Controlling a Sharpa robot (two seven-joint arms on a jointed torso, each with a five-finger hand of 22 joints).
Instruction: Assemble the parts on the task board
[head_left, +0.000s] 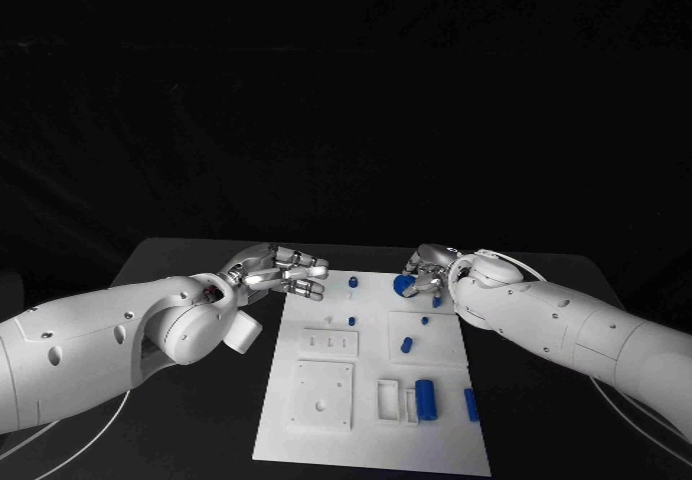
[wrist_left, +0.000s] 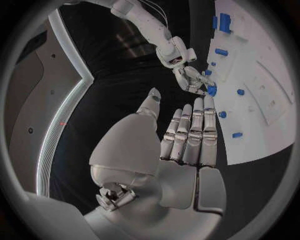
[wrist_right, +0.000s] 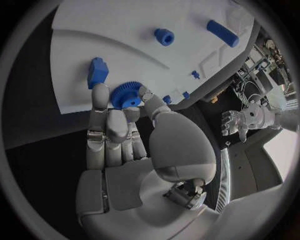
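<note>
here, line by line:
right hand (wrist_right: 122, 135): fingers (wrist_right: 103, 107) clamped on a blue gear (wrist_right: 126, 95), the toothed disc pinched at their tips, over the far edge of the task board (head_left: 368, 440).
left hand (head_left: 281, 272): holds nothing, fingers (wrist_left: 190, 132) stretched out and a little apart, just off the board's far left corner, above the worktop (head_left: 173, 270).
blue gear: in the right hand's fingers, lifted just above the board.
blue block (wrist_right: 97, 70): lying on the board just beyond the right fingertips.
other parts: a small blue nut (wrist_right: 164, 36) and a long blue peg (wrist_right: 223, 33) farther from those fingers; a blue cylinder (head_left: 426, 393) on the near end of the board, well away from both hands.
</note>
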